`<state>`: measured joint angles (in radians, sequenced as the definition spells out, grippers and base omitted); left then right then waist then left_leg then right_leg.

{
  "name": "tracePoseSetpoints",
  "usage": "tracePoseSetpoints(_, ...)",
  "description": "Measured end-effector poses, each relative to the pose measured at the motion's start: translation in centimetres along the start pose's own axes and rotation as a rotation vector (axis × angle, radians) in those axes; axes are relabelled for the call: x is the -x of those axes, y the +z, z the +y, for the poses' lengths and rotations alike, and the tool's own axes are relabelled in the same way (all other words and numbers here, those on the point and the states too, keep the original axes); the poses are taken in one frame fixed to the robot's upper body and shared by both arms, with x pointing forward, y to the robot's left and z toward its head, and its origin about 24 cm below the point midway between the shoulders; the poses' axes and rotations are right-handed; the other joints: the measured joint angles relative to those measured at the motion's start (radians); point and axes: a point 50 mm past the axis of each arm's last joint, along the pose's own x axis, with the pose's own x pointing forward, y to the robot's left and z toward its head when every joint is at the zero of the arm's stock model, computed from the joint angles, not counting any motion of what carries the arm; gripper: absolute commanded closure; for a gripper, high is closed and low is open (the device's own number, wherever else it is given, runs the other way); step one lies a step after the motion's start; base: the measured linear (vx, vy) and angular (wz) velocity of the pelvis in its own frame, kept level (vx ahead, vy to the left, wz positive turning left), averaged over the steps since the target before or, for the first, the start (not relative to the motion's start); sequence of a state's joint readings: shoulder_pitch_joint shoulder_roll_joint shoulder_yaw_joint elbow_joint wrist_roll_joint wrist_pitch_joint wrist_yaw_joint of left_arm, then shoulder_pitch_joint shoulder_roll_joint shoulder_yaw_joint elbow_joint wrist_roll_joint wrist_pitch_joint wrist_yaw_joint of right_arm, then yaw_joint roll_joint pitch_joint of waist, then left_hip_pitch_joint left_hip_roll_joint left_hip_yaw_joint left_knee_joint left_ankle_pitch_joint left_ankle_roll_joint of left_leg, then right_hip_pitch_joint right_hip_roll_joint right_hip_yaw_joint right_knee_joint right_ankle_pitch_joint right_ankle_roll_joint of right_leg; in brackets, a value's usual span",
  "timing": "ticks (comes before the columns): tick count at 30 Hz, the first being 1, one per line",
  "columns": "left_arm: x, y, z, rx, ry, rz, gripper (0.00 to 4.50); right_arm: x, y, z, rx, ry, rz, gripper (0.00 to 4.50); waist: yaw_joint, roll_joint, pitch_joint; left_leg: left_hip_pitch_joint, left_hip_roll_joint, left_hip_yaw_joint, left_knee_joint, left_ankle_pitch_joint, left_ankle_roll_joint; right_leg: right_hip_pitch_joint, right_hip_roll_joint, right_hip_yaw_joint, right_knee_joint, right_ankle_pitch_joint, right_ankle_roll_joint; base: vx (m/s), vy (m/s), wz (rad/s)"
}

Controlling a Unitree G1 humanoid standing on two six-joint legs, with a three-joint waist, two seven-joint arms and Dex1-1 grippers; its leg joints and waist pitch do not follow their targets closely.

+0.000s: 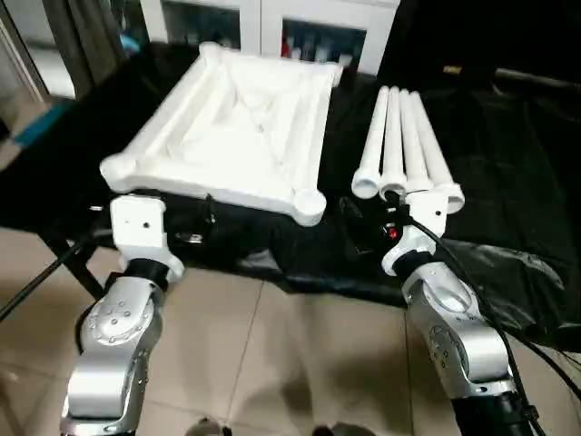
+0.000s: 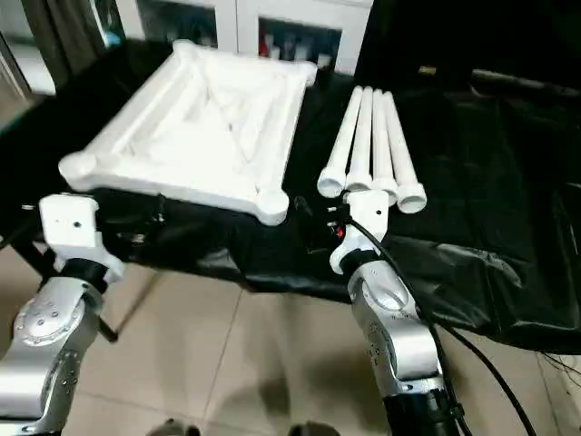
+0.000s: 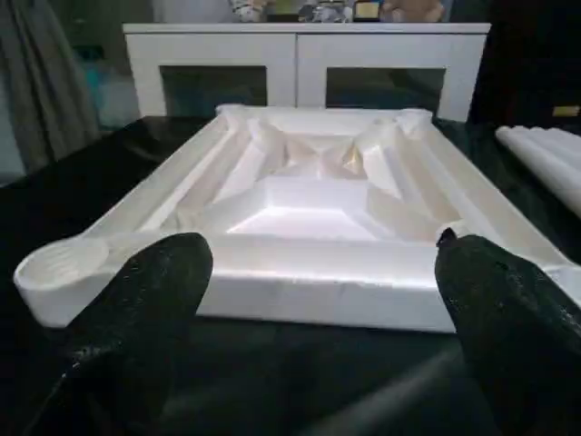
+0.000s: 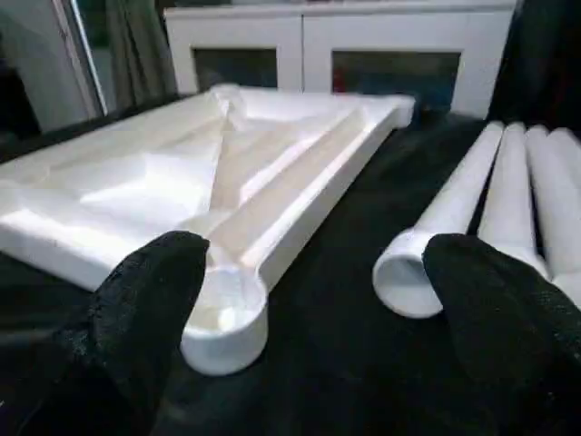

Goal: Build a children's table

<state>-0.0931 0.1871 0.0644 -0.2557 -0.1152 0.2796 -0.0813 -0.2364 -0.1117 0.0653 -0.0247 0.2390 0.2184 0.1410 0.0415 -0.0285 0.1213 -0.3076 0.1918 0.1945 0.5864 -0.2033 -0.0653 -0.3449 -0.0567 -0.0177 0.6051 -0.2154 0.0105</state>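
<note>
A: From the head, what do the arms do?
B: Both silver forearms reach toward the black-draped table (image 1: 508,118). One upturned table top (image 1: 236,127) lies left, four legs (image 1: 404,145) side by side right, cabinet (image 1: 272,23) behind.
A: Left wrist?
B: Left gripper (image 3: 318,300) spread wide, empty, facing the top's near edge.
A: Right wrist?
B: Right gripper (image 4: 318,300) spread too, between a corner socket (image 4: 222,318) and the nearest leg.

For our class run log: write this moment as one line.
tabletop: upside down on black cloth | legs: four, side by side, unattached | left hand: open, empty | right hand: open, empty
</note>
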Motion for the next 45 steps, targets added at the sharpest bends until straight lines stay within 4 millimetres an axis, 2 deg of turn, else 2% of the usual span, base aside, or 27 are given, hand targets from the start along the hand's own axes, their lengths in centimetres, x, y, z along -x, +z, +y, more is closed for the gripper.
tracePoseSetpoints(11, -0.4, -0.5, 0.1, 0.011, 0.0, 0.024, 0.06, 0.0, -0.2, 0.0, 0.012, -0.005, 0.008, 0.21, 0.002, 0.02, -0.042, 0.016, -0.003, 0.002, 0.0, -0.044, 0.005, 0.034, 0.0, 0.001, -0.014, -0.035, -0.009, 0.081, 0.017, 0.02)
tracePoseSetpoints(17, -0.4, -0.4, 0.1, 0.011, -0.007, 0.022, 0.06, -0.1, -0.2, 0.1, 0.007, -0.005, 0.007, 0.21, 0.006, 0.019, -0.056, 0.026, -0.014, -0.006, 0.002, -0.075, 0.007, 0.051, 0.0, 0.005, -0.012, -0.068, -0.007, 0.112, 0.022, 0.06)
tracePoseSetpoints(18, -0.4, -0.4, 0.1, 0.011, -0.01, 0.022, 0.06, -0.1, -0.2, 0.1, 0.007, -0.005, 0.007, 0.21, 0.008, 0.022, -0.059, 0.033, -0.014, -0.009, 0.001, -0.081, 0.001, 0.048, 0.003, 0.009, -0.007, -0.076, -0.007, 0.157, -0.001, 0.12)
tracePoseSetpoints(20, 0.0, -1.0, 0.8, 0.006, 0.017, 0.046, 0.06, -0.4, 0.0, 1.0, -0.003, 0.023, -0.003, 0.21, 0.015, 0.014, -0.059, 0.078, -0.012, 0.009, -0.009, -0.096, -0.024, 0.0, -0.009, 0.0, 0.08, -0.08, -0.057, 0.184, -0.079, -0.36)
tracePoseSetpoints(21, -0.1, -1.0, 1.2, -0.004, 0.026, 0.048, 0.06, -0.4, 0.1, 1.2, -0.003, 0.031, -0.008, 0.21, 0.012, -0.001, -0.06, 0.104, -0.017, 0.031, -0.007, -0.118, -0.03, -0.022, -0.022, -0.008, 0.077, -0.085, -0.06, 0.14, -0.116, -0.8)
tracePoseSetpoints(22, -0.2, -0.9, 1.2, 0.0, 0.025, 0.043, 0.06, -0.3, 0.1, 0.8, 0.006, 0.02, -0.006, 0.21, 0.012, -0.01, -0.06, 0.112, -0.022, 0.046, 0.006, -0.135, -0.036, -0.01, -0.011, 0.015, 0.085, -0.095, -0.024, 0.136, -0.044, -0.53)
tracePoseSetpoints(23, -0.5, -0.8, 0.5, 0.018, 0.011, 0.039, 0.06, 0.1, -0.2, 0.1, 0.01, -0.004, 0.004, 0.21, 0.02, -0.003, -0.059, 0.115, -0.019, 0.029, 0.039, -0.155, -0.022, 0.006, 0.02, 0.058, 0.08, -0.1, -0.025, 0.136, -0.044, -0.53)
tracePoseSetpoints(24, -0.7, -0.8, -0.6, 0.032, -0.031, 0.036, 0.06, 0.4, -0.4, -0.9, 0.02, -0.038, 0.018, 0.21, 0.033, 0.003, -0.055, 0.095, -0.037, -0.004, 0.109, -0.163, -0.007, 0.022, 0.043, 0.094, 0.069, -0.101, -0.026, 0.159, 0.031, -0.36)
tracePoseSetpoints(25, -0.7, -1.0, -1.4, 0.039, -0.06, 0.041, 0.06, 0.7, -0.5, -1.8, 0.022, -0.069, 0.027, 0.21, 0.045, 0.002, -0.055, 0.048, -0.076, -0.052, 0.194, -0.16, -0.006, 0.05, 0.053, 0.114, 0.044, -0.098, -0.026, 0.163, 0.045, -0.28)
tracePoseSetpoints(26, -0.8, -0.8, -1.4, 0.037, -0.063, 0.036, 0.06, 0.7, -0.2, -1.9, 0.025, -0.074, 0.016, 0.21, 0.045, 0.009, -0.06, -0.008, -0.1, -0.078, 0.219, -0.153, -0.015, 0.063, 0.055, 0.113, 0.03, -0.097, -0.026, 0.163, 0.045, -0.28)
tracePoseSetpoints(27, -0.8, -0.7, -1.1, 0.031, -0.055, 0.033, 0.06, 0.4, 0.1, -1.6, 0.026, -0.066, 0.004, 0.21, 0.049, 0.024, -0.067, -0.069, -0.103, -0.104, 0.177, -0.134, -0.02, 0.077, 0.071, 0.103, 0.017, -0.097, -0.025, 0.153, 0.034, -0.09)
tracePoseSetpoints(28, -0.8, -0.8, -0.8, 0.028, -0.047, 0.034, 0.06, 0.3, 0.3, -1.4, 0.028, -0.058, -0.008, 0.21, 0.049, 0.051, -0.073, -0.095, -0.085, -0.117, 0.091, -0.104, -0.002, 0.086, 0.088, 0.069, 0.015, -0.106, -0.025, 0.164, 0.039, -0.02)
tracePoseSetpoints(29, -0.7, -0.8, -0.6, 0.023, -0.04, 0.038, 0.06, 0.2, 0.6, -1.2, 0.03, -0.052, -0.018, 0.21, 0.047, 0.079, -0.074, -0.106, -0.061, -0.129, 0.071, 0.003, 0.054, 0.1, 0.101, 0.034, 0.023, -0.121, -0.021, 0.164, 0.039, -0.02)
tracePoseSetpoints(30, -0.4, -1.3, 0.2, 0.015, -0.016, 0.056, 0.06, -0.1, 0.3, 0.1, 0.011, -0.017, -0.014, 0.21, 0.034, 0.08, -0.069, -0.1, -0.066, -0.135, 0.096, -0.026, 0.063, 0.081, 0.074, -0.011, 0.094, -0.144, -0.041, 0.182, 0.034, -0.18)
tracePoseSetpoints(31, -0.4, -1.5, 0.6, 0.011, -0.002, 0.07, 0.06, -0.2, 0.3, 0.6, 0.012, 0.005, -0.014, 0.21, 0.016, 0.071, -0.071, -0.095, -0.074, -0.137, 0.096, -0.03, 0.07, 0.056, 0.062, -0.025, 0.149, -0.151, -0.042, 0.154, 0.033, -0.04)
tracePoseSetpoints(32, -0.4, -1.6, 0.5, 0.014, -0.005, 0.073, 0.06, -0.2, 0.3, 0.5, 0.019, 0.003, -0.012, 0.21, 0.011, 0.071, -0.071, -0.091, -0.077, -0.135, 0.093, -0.035, 0.072, 0.027, 0.057, -0.026, 0.176, -0.151, -0.036, 0.154, 0.033, -0.04)
tracePoseSetpoints(33, -0.5, -1.6, 0.4, 0.019, -0.011, 0.072, 0.06, -0.1, 0.3, 0.2, 0.027, -0.005, -0.011, 0.21, 0.0, 0.067, -0.073, -0.084, -0.082, -0.133, 0.091, -0.039, 0.074, -0.005, 0.043, -0.027, 0.181, -0.143, -0.02, 0.11, 0.03, 0.13)
tracePoseSetpoints(35, -0.6, -1.5, 0.1, 0.021, -0.028, 0.068, 0.06, 0.0, 0.4, -0.2, 0.028, -0.018, -0.01, 0.21, -0.016, 0.05, -0.073, -0.064, -0.097, -0.117, 0.08, -0.042, 0.075, -0.046, 0.014, -0.021, 0.161, -0.12, 0.011, 0.084, 0.0, 0.0)
tracePoseSetpoints(36, -0.8, -1.3, -0.1, 0.017, -0.041, 0.059, 0.06, 0.1, 0.4, -0.4, 0.028, -0.022, -0.009, 0.21, -0.02, 0.031, -0.068, -0.051, -0.108, -0.097, 0.074, -0.046, 0.069, -0.047, -0.006, -0.016, 0.097, -0.095, 0.008, 0.068, -0.057, -0.04)
tracePoseSetpoints(38, -0.8, -1.5, -0.8, 0.027, -0.066, 0.062, 0.06, 0.4, 0.2, -0.9, 0.037, -0.031, 0.006, 0.21, -0.017, 0.01, -0.058, -0.039, -0.104, -0.078, 0.083, -0.067, 0.09, -0.032, -0.007, -0.004, 0.083, -0.045, 0.001, 0.044, -0.121, 0.0)
tracePoseSetpoints(39, -0.8, -1.5, -1.3, 0.031, -0.09, 0.062, 0.06, 0.6, 0.1, -1.2, 0.041, -0.037, 0.013, 0.21, -0.009, 0.017, -0.06, -0.042, -0.1, -0.085, 0.109, -0.084, 0.12, -0.024, -0.001, -0.002, 0.072, -0.045, -0.001, 0.075, -0.126, -0.03)
tracePoseSetpoints(40, -0.8, -1.4, -1.7, 0.035, -0.115, 0.061, 0.06, 0.7, 0.2, -1.6, 0.05, -0.037, 0.017, 0.21, -0.006, 0.019, -0.06, -0.054, -0.101, -0.093, 0.15, -0.084, 0.12, -0.012, 0.0, -0.002, 0.065, -0.047, -0.005, 0.104, -0.079, -0.07)
tracePoseSetpoints(41, -0.7, -1.4, -1.8, 0.047, -0.145, 0.068, 0.06, 0.8, 0.4, -1.8, 0.045, -0.017, 0.017, 0.21, -0.006, 0.021, -0.061, -0.058, -0.099, -0.099, 0.148, -0.083, 0.118, -0.003, 0.002, -0.003, 0.058, -0.049, -0.007, 0.104, -0.079, -0.07)
tracePoseSetpoints(42, -0.6, -1.3, -1.8, 0.042, -0.19, 0.075, 0.06, 0.8, 0.8, -1.6, 0.035, 0.03, 0.008, 0.21, -0.004, 0.027, -0.063, -0.061, -0.092, -0.103, 0.115, -0.079, 0.114, 0.001, 0.008, -0.006, 0.055, -0.051, -0.011, 0.095, -0.039, -0.02)
tracePoseSetpoints(43, -0.4, -1.2, -1.8, 0.031, -0.245, 0.08, 0.06, 0.9, 1.4, -1.4, 0.026, 0.093, -0.009, 0.21, -0.002, 0.051, -0.069, -0.068, -0.069, -0.106, 0.062, -0.032, 0.077, 0.004, 0.024, -0.022, 0.052, -0.053, -0.016, 0.11, 0.025, -0.05)
tracePoseSetpoints(44, -0.1, -1.2, -1.6, 0.006, -0.295, 0.089, 0.06, 1.0, 1.6, -0.7, 0.016, 0.171, -0.012, 0.21, 0.0, 0.057, -0.07, -0.071, -0.057, -0.108, 0.065, -0.024, 0.033, 0.003, 0.03, -0.024, 0.051, -0.053, -0.018, 0.11, 0.025, -0.05)
tracePoseSetpoints(45, 0.1, -1.2, -1.3, -0.01, -0.334, 0.099, 0.06, 1.1, 1.8, 0.0, 0.023, 0.252, -0.008, 0.21, -0.003, 0.057, -0.073, -0.074, -0.056, -0.109, 0.066, -0.024, 0.033, -0.002, 0.031, -0.025, 0.044, -0.05, -0.019, 0.151, 0.066, -0.01)
